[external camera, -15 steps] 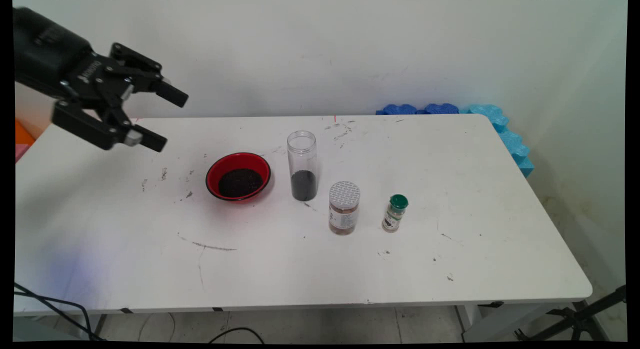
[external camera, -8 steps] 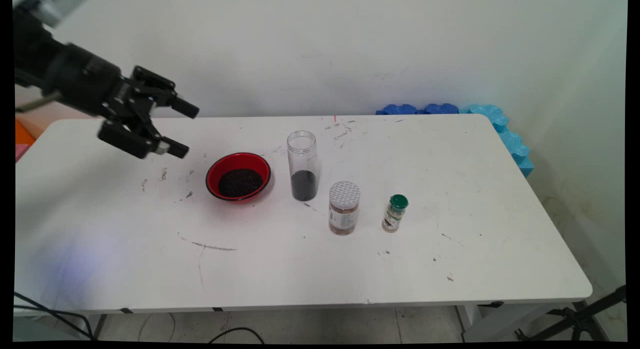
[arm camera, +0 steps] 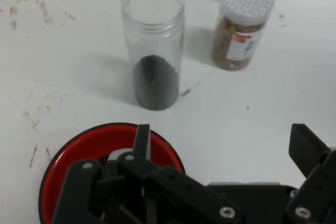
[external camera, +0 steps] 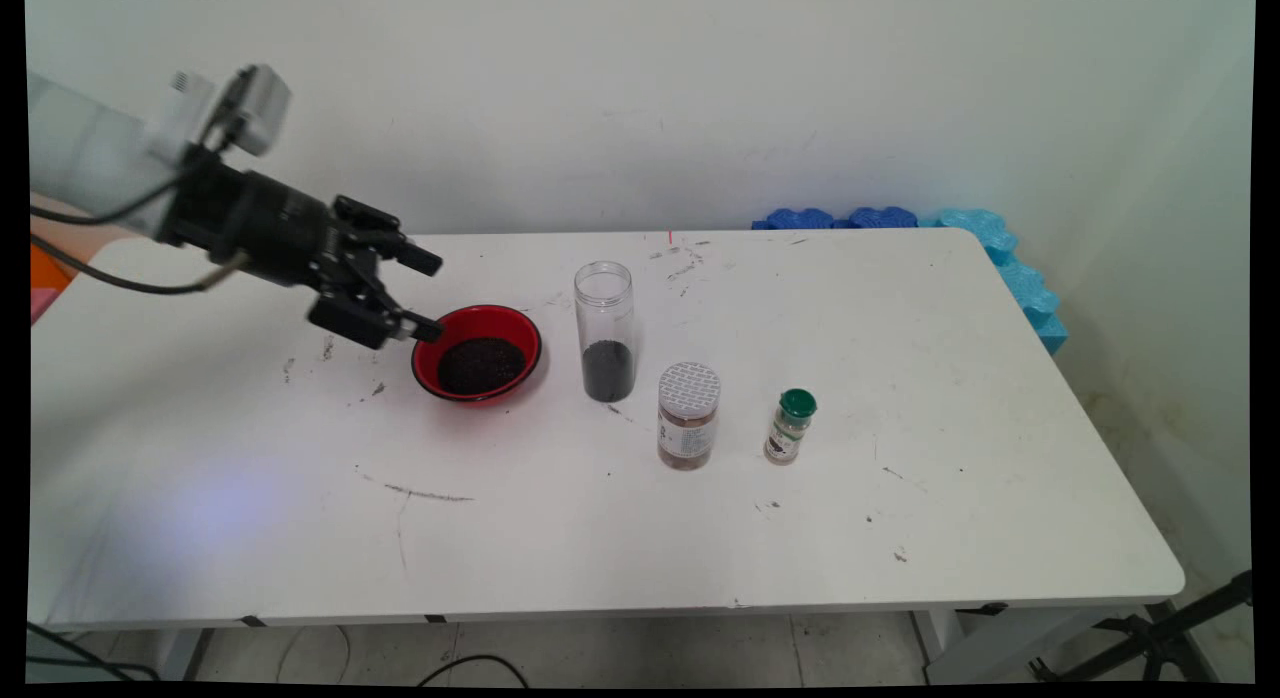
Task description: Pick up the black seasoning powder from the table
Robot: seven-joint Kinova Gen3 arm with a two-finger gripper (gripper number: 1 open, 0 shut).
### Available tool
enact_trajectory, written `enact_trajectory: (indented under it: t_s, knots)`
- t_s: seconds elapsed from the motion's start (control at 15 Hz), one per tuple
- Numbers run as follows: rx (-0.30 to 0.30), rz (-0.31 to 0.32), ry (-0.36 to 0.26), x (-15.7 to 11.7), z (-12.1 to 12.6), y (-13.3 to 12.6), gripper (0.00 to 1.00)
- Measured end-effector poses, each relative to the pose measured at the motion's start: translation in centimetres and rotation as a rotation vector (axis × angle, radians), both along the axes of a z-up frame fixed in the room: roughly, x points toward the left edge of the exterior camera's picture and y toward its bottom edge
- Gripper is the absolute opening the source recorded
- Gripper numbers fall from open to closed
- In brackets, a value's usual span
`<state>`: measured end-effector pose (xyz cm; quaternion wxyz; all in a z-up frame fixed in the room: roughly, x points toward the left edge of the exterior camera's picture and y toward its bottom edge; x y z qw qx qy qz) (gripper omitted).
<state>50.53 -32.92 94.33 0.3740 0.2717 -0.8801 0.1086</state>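
My gripper [external camera: 432, 295] is open and empty, pointing right, just above the left rim of a red bowl [external camera: 478, 352] that holds dark grains. In the hand view the gripper [arm camera: 220, 145] hangs over the same red bowl [arm camera: 84, 150], its linkage hiding most of the bowl's inside. Right of the bowl stands a tall clear lidless jar [external camera: 605, 330] with dark grains at its bottom; the jar [arm camera: 153, 43] lies straight ahead of the fingers.
A brown spice jar with a silvery patterned lid [external camera: 688, 415] and a small green-capped bottle [external camera: 791, 426] stand right of the clear jar. The spice jar [arm camera: 242, 23] shows at the hand view's top. Blue foam pieces [external camera: 1000, 258] line the table's far right corner.
The gripper has moved right and down from the upper left, reaching the bowl's left rim. Its fingers have stayed open. Nothing on the table has shifted.
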Motion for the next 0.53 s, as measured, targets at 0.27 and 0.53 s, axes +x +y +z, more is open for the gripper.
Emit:
enact_trajectory:
  t_s: [0.27,0.53]
  knots:
    - [0.011,0.056,0.022,-1.3,-3.1,-1.8,1.00]
    - [0.022,0.080,0.046,-2.4,-4.8,-3.1,1.00]
